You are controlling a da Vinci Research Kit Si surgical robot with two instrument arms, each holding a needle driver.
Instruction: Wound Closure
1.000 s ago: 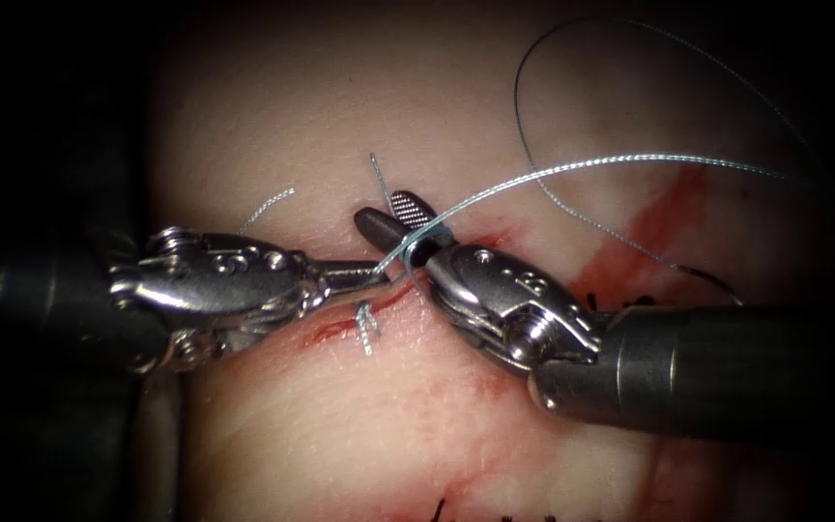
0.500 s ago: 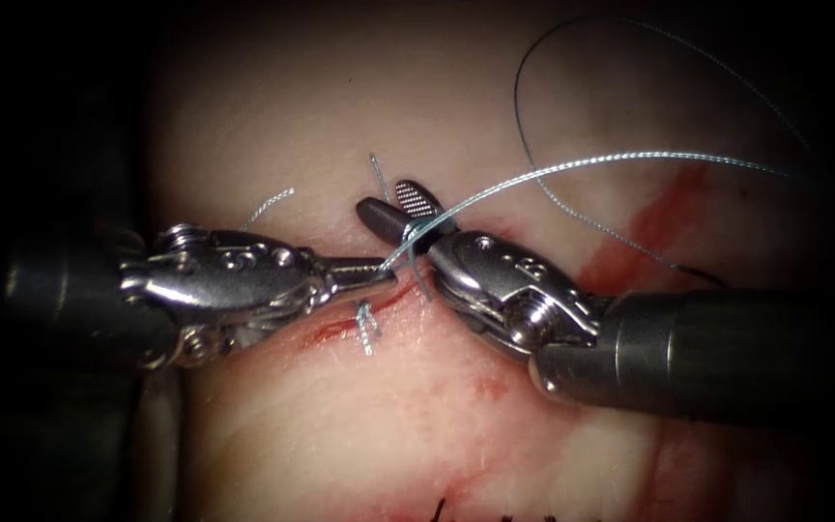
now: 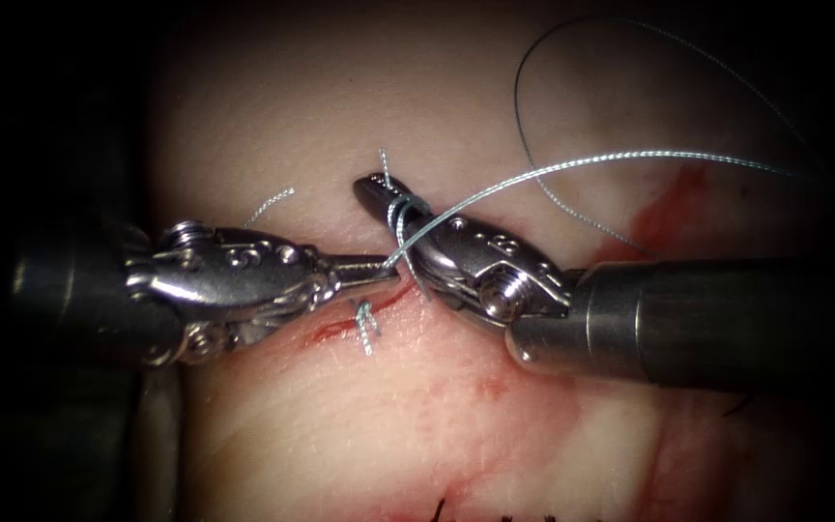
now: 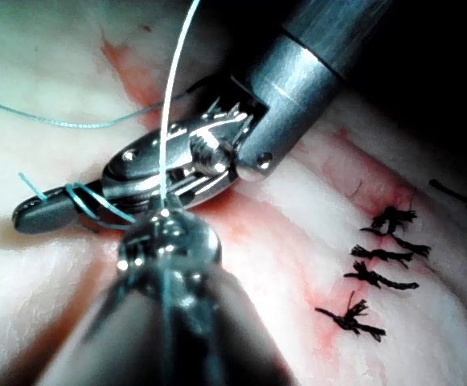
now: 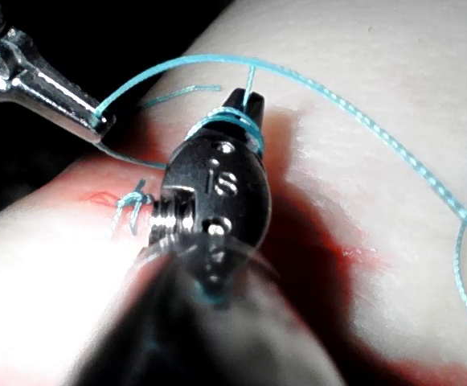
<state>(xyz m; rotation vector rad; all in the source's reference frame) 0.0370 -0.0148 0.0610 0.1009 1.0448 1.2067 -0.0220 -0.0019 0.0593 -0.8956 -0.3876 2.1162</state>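
In the endoscope view the left tool (image 3: 379, 269) comes in from the left edge to the middle of the frame, its jaws closed on the thread (image 3: 553, 170) right at the cut (image 3: 359, 319). From that grip the thread arcs up and away to the upper right of the frame. The right tool (image 3: 374, 193) enters from the right edge and points up-left, its tip above and slightly left of the left tool's tip; its jaws are pressed together on a short thread end (image 3: 383, 164) that sticks up past the tip, and loops of thread wrap around the jaws just behind it. The right wrist view shows the same wraps around the right tool (image 5: 245, 103), with the left tool (image 5: 96, 122) pinching the strand nearby. One tied stitch (image 3: 366, 325) sits on the cut directly below the two tips. One loose cut end (image 3: 271, 205) lies on the tissue (image 3: 273, 106) above the left tool. Red fluid (image 3: 664, 208) streaks the tissue at right. The left wrist view shows four dark stitches (image 4: 378, 273) in a row. I cannot make out the needle.
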